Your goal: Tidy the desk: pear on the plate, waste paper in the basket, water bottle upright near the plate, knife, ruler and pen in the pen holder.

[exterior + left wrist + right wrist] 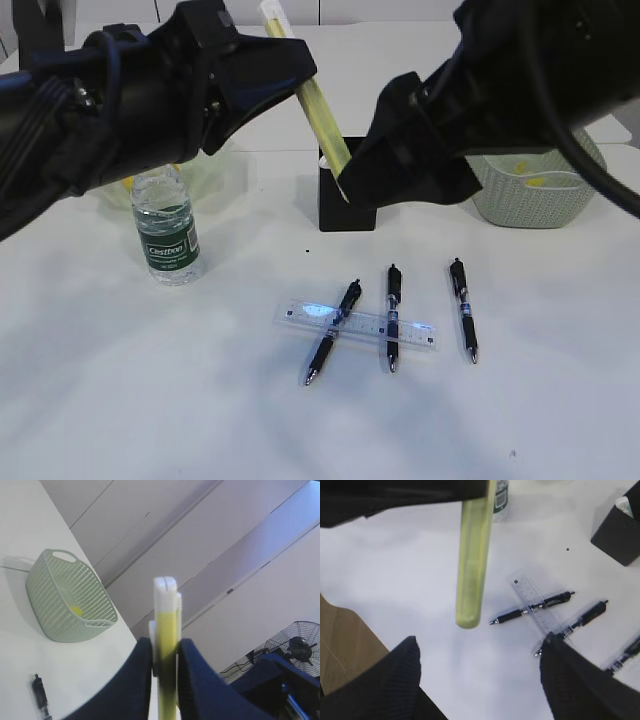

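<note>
The slim yellow plastic knife point(318, 108) is judged light, rigid and smooth-sided, so liable to slip or pivot if pinched lightly; a hold across its flat faces near mid-length is judged safest. It is a long, narrow, pale-yellow translucent bar with a white end cap.

It is in the air, tilted, its lower end high up and nearer the camera than the matte black square pen holder point(345, 205) near the far edge of the white desk point(150, 400).

The left tool point(166, 652) is pressed together on the knife, one finger against each flat face. The right tool point(477, 667) stands spread wide just below the knife's free end, pinching nothing.

Still on the desk toward the near edge: the clear plastic ruler point(355, 322) lying over two black pens point(335, 331), a third pen well apart.
</note>
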